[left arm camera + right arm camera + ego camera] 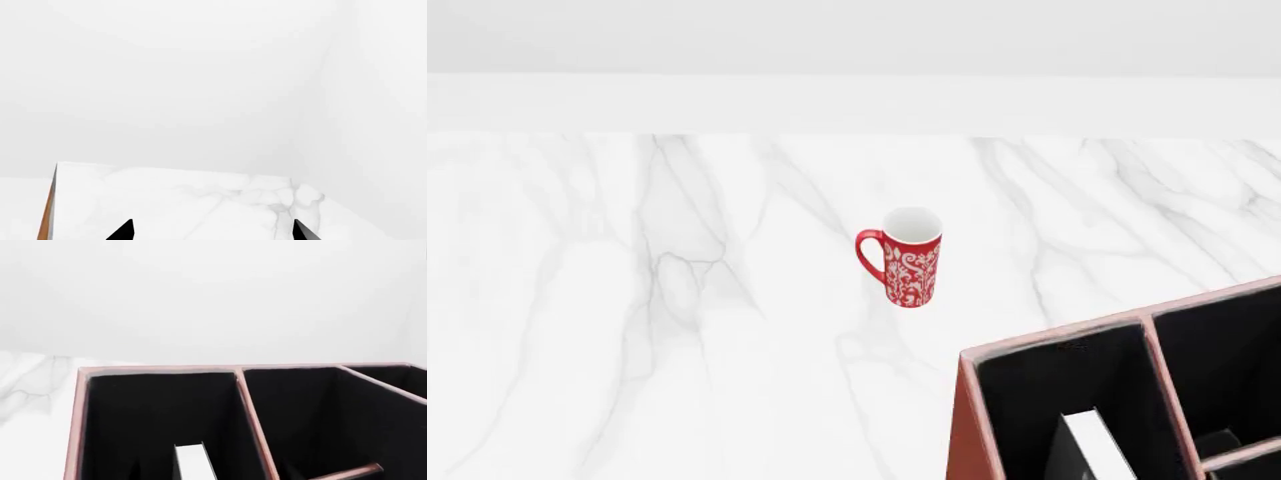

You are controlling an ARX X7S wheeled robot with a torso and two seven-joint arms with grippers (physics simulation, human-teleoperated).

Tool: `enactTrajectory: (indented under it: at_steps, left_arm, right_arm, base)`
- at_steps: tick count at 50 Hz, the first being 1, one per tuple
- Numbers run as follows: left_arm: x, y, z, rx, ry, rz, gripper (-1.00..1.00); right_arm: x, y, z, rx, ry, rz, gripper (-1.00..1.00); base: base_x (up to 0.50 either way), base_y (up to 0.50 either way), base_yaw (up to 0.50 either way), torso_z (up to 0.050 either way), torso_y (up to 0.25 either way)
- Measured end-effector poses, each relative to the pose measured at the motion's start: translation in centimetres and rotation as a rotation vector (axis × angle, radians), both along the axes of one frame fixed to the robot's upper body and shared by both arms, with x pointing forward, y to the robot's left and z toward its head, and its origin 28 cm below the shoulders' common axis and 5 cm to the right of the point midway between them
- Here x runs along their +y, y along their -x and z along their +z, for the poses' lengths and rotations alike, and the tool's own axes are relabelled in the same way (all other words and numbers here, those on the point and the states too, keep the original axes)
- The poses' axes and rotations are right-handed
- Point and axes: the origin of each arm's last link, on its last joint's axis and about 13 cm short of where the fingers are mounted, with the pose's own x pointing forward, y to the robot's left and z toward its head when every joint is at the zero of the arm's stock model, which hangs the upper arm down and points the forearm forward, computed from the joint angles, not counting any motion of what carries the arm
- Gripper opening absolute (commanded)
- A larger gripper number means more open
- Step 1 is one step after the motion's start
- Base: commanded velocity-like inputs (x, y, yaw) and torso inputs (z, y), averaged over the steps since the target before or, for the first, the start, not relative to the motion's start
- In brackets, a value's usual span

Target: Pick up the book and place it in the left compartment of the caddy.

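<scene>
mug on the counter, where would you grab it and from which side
Probably by the body, from the right. The mug stands upright and tall on the marble counter, with its handle sticking out to the left in the head view, so the right side is bare. Nothing touches it; the caddy sits nearer the robot and to the right. A grip from above on the open rim might also work.

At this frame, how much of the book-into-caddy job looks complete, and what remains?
Nearly done, it seems. The book, white page edges showing, stands inside the left compartment of the caddy; the right wrist view shows the same. The left end effector is open above bare marble table, holding nothing. The right end effector is open and clear of the book, so it looks released. The mug stands apart.
</scene>
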Motion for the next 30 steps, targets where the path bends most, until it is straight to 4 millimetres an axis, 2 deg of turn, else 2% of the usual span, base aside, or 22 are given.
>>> enactTrajectory:
  at_steps: [8,17,30]
  left_arm:
    - [0.0,0.0,0.0,0.000,0.000,-0.001,1.00]
    - [0.0,0.0,0.0,-0.002,-0.001,-0.001,1.00]
    - [0.0,0.0,0.0,-0.005,0.000,-0.001,1.00]
  right_arm:
    - [0.2,0.5,1.8,-0.049,-0.019,0.011,1.00]
    - [0.3,1.4,5.7,-0.164,-0.053,0.021,1.00]
    - [0.1,3.7,10.9,-0.345,-0.094,-0.009,1.00]
  base:
    - [0.00,0.00,0.00,0.000,0.000]
    - [0.00,0.00,0.00,0.000,0.000]
    - [0.00,0.00,0.00,0.000,0.000]
